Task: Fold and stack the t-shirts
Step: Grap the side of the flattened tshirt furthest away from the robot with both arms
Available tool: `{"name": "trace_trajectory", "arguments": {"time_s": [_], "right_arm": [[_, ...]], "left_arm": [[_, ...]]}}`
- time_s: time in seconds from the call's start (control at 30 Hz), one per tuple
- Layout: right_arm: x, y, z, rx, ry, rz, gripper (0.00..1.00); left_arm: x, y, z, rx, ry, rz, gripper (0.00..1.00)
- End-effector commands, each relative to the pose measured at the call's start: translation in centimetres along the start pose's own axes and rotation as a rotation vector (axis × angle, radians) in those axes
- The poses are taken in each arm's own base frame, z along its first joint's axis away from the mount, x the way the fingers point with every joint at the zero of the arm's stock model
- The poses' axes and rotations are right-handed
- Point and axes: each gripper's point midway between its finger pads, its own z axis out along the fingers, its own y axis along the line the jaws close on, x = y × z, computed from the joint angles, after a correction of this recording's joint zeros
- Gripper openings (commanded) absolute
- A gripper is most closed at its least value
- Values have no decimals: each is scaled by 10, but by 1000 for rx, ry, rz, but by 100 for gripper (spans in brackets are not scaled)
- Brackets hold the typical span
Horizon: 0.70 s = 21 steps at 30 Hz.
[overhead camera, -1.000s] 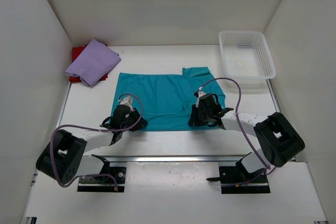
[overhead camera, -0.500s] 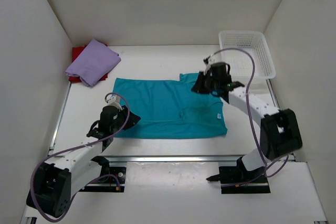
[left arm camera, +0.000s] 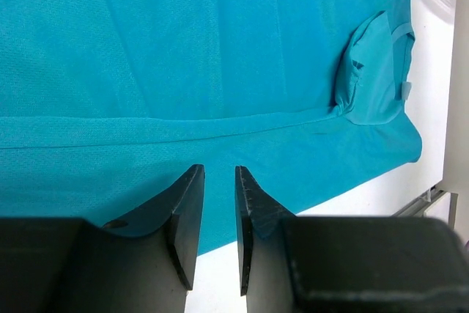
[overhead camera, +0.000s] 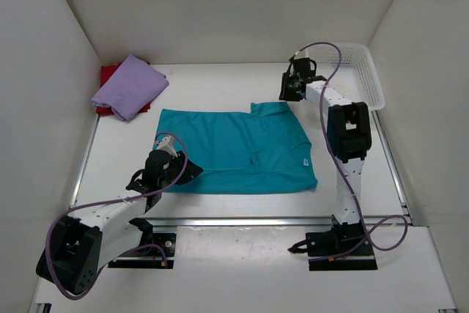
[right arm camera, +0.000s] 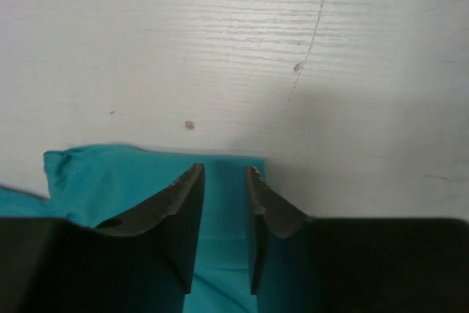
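Handling: the teal shirt point(overhead camera: 234, 152) is judged light, soft and limp. It is expected to sag and crease when lifted and to slide easily on the table point(overhead camera: 220, 82). Nothing about it is fragile.
Where to hold: a corner or hem edge is best pinched, with all layers caught together. Two corners on one side are best taken at once, so that the cloth is kept taut for a fold.
Teal shirt, look: plain, matte and fine-knit, spread flat as a rough rectangle with few wrinkles. A tab point(overhead camera: 270, 106) stands out at its 1 o'clock corner, and a small flap point(left arm camera: 370, 71) with a pale tag is turned over near its 4 o'clock edge.
Teal shirt, place: the middle of the table, ahead of both arm bases.
Other shirts: the lavender shirt point(overhead camera: 130, 86) is folded at the table's 10 o'clock corner and laid on the red shirt point(overhead camera: 108, 73), of which only an edge is seen.
Basket point(overhead camera: 375, 86): at the table's 2 o'clock corner, apart from the teal shirt.
Left claw point(left arm camera: 218, 170): over the shirt's 7 o'clock edge, jaws parted by a narrow gap, nothing pinched.
Right claw point(right arm camera: 224, 170): over the far edge of the tab, jaws parted, nothing held.
Step judged: the teal shirt is not yet fully folded or stacked.
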Motion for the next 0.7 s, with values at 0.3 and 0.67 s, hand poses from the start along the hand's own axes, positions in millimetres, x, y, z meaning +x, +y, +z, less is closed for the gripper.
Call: {"name": "trace_trajectory", "arguments": {"time_s": [0.3,0.67], "right_arm": [[16,5,13,37,104,-48,42],[-32,35,-21,21,-31,-105,0]], "left_arm": [[-7,-9,1,40,-23,9,35],[-9,-11,4,38,-23,6,34]]}}
